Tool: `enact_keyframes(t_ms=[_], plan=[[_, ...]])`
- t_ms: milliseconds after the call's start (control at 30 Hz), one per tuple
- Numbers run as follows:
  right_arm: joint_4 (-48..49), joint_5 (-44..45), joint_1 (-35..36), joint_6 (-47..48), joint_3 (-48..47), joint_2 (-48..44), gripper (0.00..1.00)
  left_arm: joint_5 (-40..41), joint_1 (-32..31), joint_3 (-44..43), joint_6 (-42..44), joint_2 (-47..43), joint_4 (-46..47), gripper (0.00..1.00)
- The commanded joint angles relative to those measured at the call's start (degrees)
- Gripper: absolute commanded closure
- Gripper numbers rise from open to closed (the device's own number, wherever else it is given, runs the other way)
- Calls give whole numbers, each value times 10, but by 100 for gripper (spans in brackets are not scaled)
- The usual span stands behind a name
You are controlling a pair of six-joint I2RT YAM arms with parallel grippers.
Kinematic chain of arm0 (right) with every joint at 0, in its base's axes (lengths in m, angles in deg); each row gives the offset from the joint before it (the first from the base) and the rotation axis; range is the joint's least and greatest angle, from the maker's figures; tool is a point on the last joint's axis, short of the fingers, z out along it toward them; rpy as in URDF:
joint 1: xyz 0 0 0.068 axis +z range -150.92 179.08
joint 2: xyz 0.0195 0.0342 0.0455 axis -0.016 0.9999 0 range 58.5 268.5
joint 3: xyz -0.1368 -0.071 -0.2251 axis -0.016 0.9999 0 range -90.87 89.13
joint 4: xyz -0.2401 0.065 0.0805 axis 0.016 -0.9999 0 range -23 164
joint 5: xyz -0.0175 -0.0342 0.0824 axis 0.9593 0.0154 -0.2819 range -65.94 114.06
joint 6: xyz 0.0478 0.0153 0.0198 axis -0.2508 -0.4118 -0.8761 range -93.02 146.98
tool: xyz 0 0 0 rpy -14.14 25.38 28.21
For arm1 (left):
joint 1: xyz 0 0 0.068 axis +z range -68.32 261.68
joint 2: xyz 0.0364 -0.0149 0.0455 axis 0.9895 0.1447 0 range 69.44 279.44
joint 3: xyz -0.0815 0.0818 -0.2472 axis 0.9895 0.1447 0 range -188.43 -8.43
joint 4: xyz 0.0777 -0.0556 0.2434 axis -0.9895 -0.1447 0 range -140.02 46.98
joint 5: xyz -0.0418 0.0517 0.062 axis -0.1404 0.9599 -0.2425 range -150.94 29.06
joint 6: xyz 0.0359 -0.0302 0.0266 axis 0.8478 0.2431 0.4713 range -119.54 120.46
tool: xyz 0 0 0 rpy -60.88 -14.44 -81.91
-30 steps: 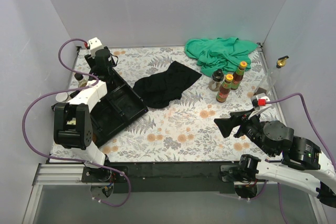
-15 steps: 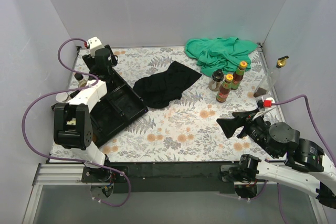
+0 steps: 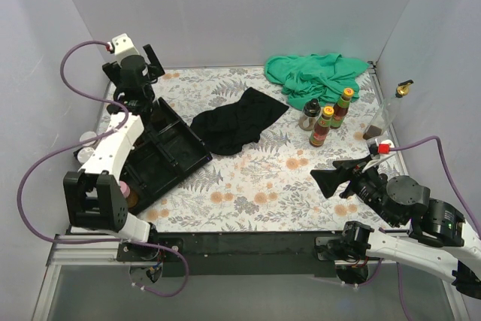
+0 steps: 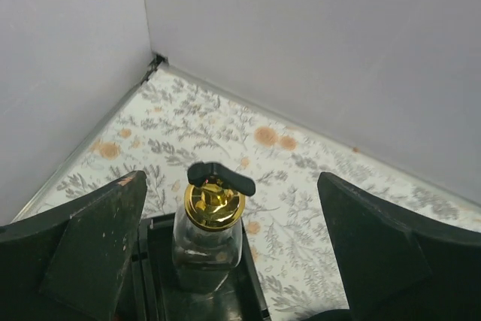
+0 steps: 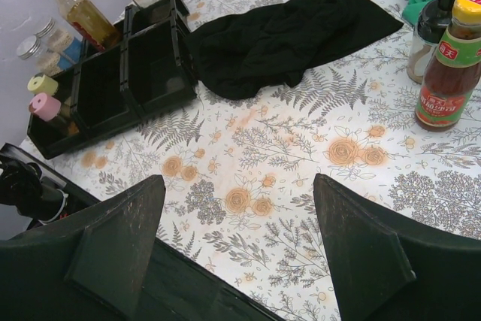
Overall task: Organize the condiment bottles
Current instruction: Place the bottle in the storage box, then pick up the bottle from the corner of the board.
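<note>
The risk sits right under the left gripper (image 4: 231,186). The tall clear glass bottle with a gold pourer and black flip cap (image 4: 209,242) stands directly below, between the spread fingers (image 4: 98,253). It looks top-heavy, so a sideways pull-out or a tilt of the wrist could clip the cap and topple it. The jaws are spread wide, holding nothing and touching nothing. The bottle rests upright in a compartment of the black plastic tray (image 3: 176,152) beneath the gripper. Well away, the right gripper (image 5: 239,186) hovers equally spread and empty over the floral tabletop (image 5: 301,163), with a red yellow-capped sauce bottle (image 5: 449,65) ahead to its right.
</note>
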Motion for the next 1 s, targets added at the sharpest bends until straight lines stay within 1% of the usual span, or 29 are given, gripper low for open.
enact_keyframes(t_ms=[0,67,133,267,300,333,367,400,500,533,600,633,667,700,733,767,833,900,967], plan=[[12,10,-1,2,-12,-7,12,-19,3,-35,-6,-78,-39,2],[9,17,-1,2,-3,-11,12,-31,3,-45,-10,-91,-52,2],[5,18,-1,-5,-1,-10,12,-42,3,-71,-35,-108,-83,2],[-9,12,-1,-27,-8,8,14,-162,3,-125,-56,-125,-172,2],[-16,12,-1,-34,-9,22,14,-224,3,-134,-64,-127,-204,2],[-21,11,-1,-40,-12,31,15,-252,3,-137,-91,-130,-215,2],[-26,10,0,-41,-13,41,15,-284,3,-130,-102,-141,-220,2],[-31,11,0,-42,-11,60,15,-344,2,-119,-113,-150,-220,2],[-72,36,-1,-79,-9,107,15,-412,-8,-72,-145,-177,-215,2],[-94,40,-1,-98,-9,118,15,-424,-23,-46,-151,-182,-212,2],[-117,54,-1,-129,-8,152,16,-435,-60,-29,-153,-184,-212,3],[-125,60,-1,-141,-7,163,17,-421,-121,-25,-146,-179,-217,2],[-143,69,0,-172,-7,174,18,-406,-156,-26,-123,-174,-224,2],[-155,76,-1,-192,-8,195,20,-387,-188,-26,-119,-167,-235,2],[-167,84,-1,-216,-11,204,21,-366,-234,-22,-118,-168,-236,2],[-195,96,0,-256,-14,212,18,-361,-250,-5,-115,-171,-233,2],[-212,103,-4,-288,-12,224,15,-361,-275,19,-113,-190,-212,2],[-220,99,-14,-328,7,217,8,-392,-282,50,-91,-203,-193,2],[-222,79,-35,-338,29,212,3,-431,-284,68,-72,-220,-187,2]])
